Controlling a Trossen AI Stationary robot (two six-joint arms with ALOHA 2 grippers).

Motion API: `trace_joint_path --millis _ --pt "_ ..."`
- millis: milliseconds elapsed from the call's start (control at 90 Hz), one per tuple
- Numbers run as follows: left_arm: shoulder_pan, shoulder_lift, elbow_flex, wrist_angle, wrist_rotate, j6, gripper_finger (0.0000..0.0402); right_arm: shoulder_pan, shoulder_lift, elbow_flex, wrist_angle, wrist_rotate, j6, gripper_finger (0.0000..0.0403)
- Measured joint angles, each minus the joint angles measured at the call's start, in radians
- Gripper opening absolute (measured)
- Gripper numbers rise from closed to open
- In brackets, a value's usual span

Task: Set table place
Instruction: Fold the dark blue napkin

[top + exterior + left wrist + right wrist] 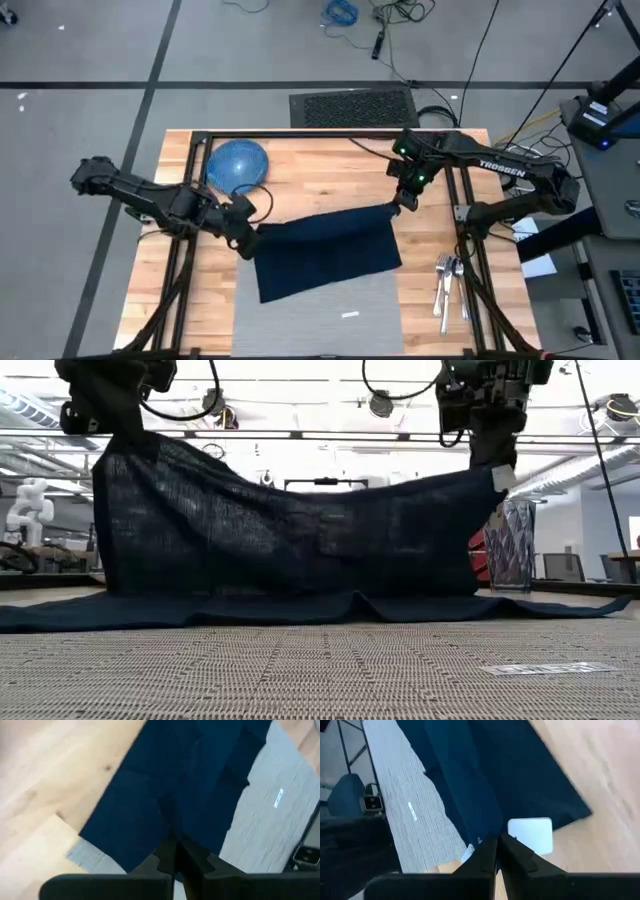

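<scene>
Fingers of my left gripper (247, 236) pinch one napkin (325, 252) corner. My right gripper (400, 203) clamps the opposite corner, the cloth's lower edge resting on the placemat (320, 318).

Navy napkin (325, 252), grey placemat (320, 315) (woven), blue dish (238, 163), blond table (320, 180)

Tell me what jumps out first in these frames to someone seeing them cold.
The dark navy napkin dominates: both arms hold it up by its far corners, left gripper and right gripper each pinched shut on it. In the low view it hangs between them like a curtain, its lower edge trailing on the grey placemat at the table's near edge. A blue dish sits far-left on the table; cutlery lies right of the placemat.
</scene>
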Motion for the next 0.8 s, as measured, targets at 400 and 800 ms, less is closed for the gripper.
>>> trace_joint_path --millis 400,800 --pt "-0.053 0.112 -0.026 0.134 0.103 -0.024 0.0 0.123 -0.014 -0.136 0.173 -0.042 0.132 0.0" --pt "-0.091 0.237 -0.026 0.267 0.177 0.012 0.0 0.229 -0.014 -0.229 0.215 -0.063 0.186 0.0"
